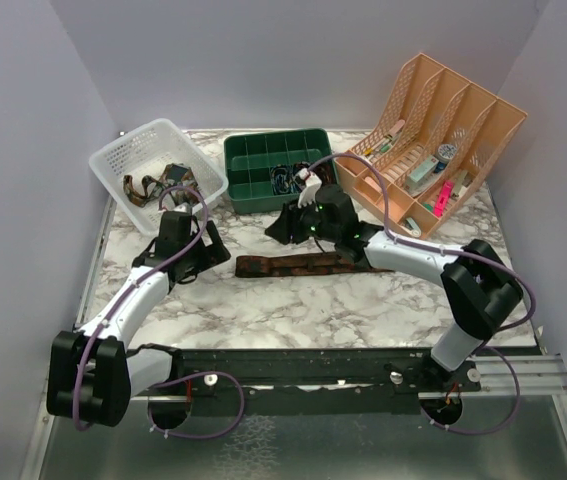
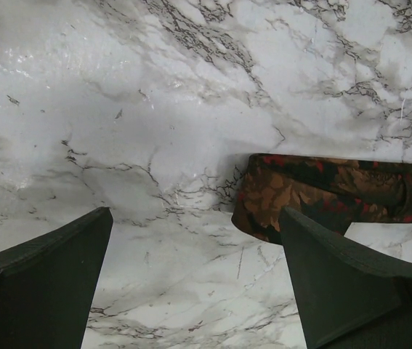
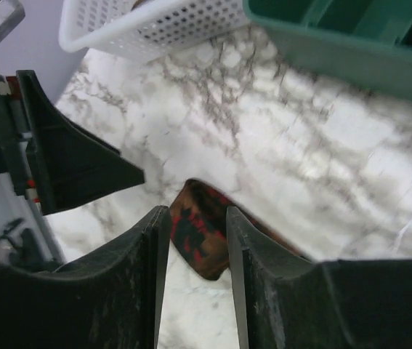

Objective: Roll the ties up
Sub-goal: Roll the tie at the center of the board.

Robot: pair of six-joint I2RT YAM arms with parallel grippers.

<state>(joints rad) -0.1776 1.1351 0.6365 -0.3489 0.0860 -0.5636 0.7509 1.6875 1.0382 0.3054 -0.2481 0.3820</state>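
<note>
A dark brown tie (image 1: 303,265) with a reddish pattern lies flat and stretched out on the marble table, its left end near both grippers. My left gripper (image 1: 213,252) hovers just left of that end, wide open and empty. In the left wrist view, the tie's end (image 2: 314,189) lies beside the right finger of my left gripper (image 2: 195,218). My right gripper (image 1: 275,232) is above the tie's left part, with its jaws a narrow gap apart. In the right wrist view, the tie's end (image 3: 200,236) shows through the gap of my right gripper (image 3: 197,212), not pinched.
A white basket (image 1: 153,150) at the back left holds more ties (image 1: 148,187). A green divided tray (image 1: 273,137) stands at the back centre. A peach file organizer (image 1: 443,130) stands at the back right. The right wrist view shows the basket (image 3: 155,22), the tray (image 3: 336,40) and a left gripper finger (image 3: 75,163).
</note>
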